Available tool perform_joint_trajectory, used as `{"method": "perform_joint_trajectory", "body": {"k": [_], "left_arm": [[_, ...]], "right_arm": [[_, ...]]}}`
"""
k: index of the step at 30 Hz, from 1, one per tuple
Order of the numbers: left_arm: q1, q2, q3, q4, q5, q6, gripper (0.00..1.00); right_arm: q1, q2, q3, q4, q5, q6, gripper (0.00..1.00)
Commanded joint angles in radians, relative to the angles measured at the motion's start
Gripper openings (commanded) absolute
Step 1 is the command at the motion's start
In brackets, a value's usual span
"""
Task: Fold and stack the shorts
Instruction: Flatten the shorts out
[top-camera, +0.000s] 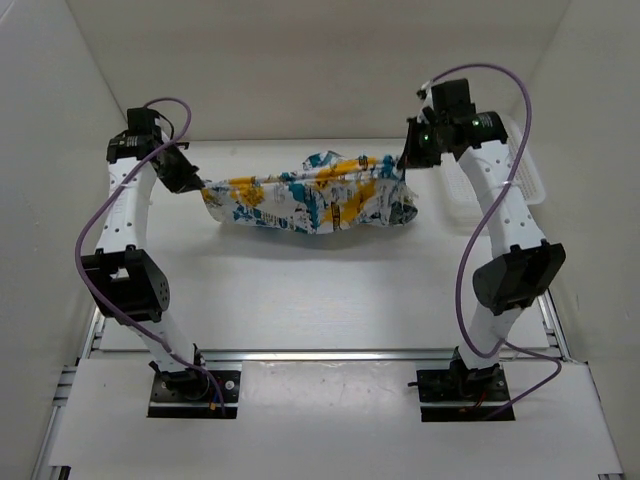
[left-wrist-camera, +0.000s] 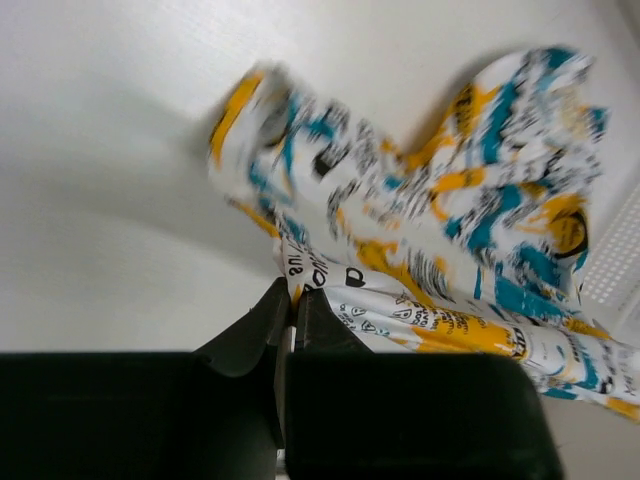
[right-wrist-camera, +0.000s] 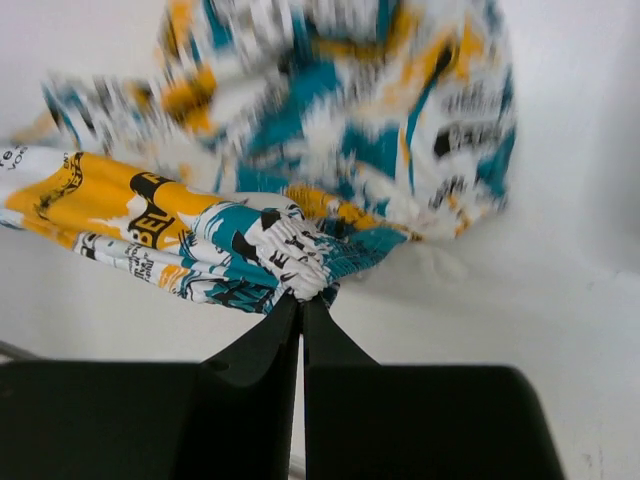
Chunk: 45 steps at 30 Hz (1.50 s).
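The printed shorts hang stretched between my two grippers above the back of the table, sagging in the middle. My left gripper is shut on the left end of the shorts; in the left wrist view the gripper pinches a fabric edge and the rest of the shorts hangs beyond it. My right gripper is shut on the right end; in the right wrist view the gripper clamps the gathered waistband of the shorts. The hanging cloth is blurred in both wrist views.
A white lattice basket stands at the back right, partly behind the right arm; its mesh also shows in the left wrist view. White walls enclose the table at the back and both sides.
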<state>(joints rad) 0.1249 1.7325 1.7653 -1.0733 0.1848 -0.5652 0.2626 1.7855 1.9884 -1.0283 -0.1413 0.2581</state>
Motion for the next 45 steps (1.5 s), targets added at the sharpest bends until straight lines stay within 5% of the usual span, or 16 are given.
{"method": "perform_joint_trajectory", "body": {"k": [1,5,12,25,29,37,38,40,42,45], "left_arm": [[0.007,0.01,0.121,0.015,-0.033,0.022,0.1],[0.007,0.01,0.166,0.006,-0.033,0.022,0.1],[0.007,0.01,0.129,0.015,-0.033,0.022,0.1],[0.007,-0.062,0.215,-0.014,-0.033,0.022,0.1],[0.007,-0.149,0.094,-0.024,-0.045,0.031,0.1],[-0.014,-0.476,-0.53,0.029,-0.079,0.031,0.1],[-0.014,-0.494,-0.574,0.05,-0.079,0.022,0.1],[-0.027,-0.517,-0.659,0.059,-0.065,0.01,0.1],[-0.053,-0.518,-0.672,0.069,-0.065,0.01,0.1],[-0.073,-0.508,-0.672,0.069,-0.074,0.01,0.1]], "right_arm": [[-0.026,0.081,0.254,-0.047,0.025,-0.043,0.01],[-0.026,0.104,0.336,-0.069,0.0,-0.043,0.01],[-0.036,0.04,0.152,-0.03,-0.018,-0.043,0.01],[-0.045,-0.05,0.147,-0.039,-0.075,-0.063,0.01],[-0.045,-0.197,-0.076,-0.039,-0.101,-0.085,0.01],[-0.045,-0.514,-0.695,-0.07,-0.106,-0.079,0.01],[-0.045,-0.514,-0.732,-0.049,-0.092,-0.057,0.1],[-0.045,-0.514,-0.808,0.005,-0.14,-0.005,0.44],[-0.045,-0.505,-0.862,0.103,-0.187,0.057,0.53],[-0.045,-0.456,-0.98,0.209,-0.283,0.102,0.53]]}}
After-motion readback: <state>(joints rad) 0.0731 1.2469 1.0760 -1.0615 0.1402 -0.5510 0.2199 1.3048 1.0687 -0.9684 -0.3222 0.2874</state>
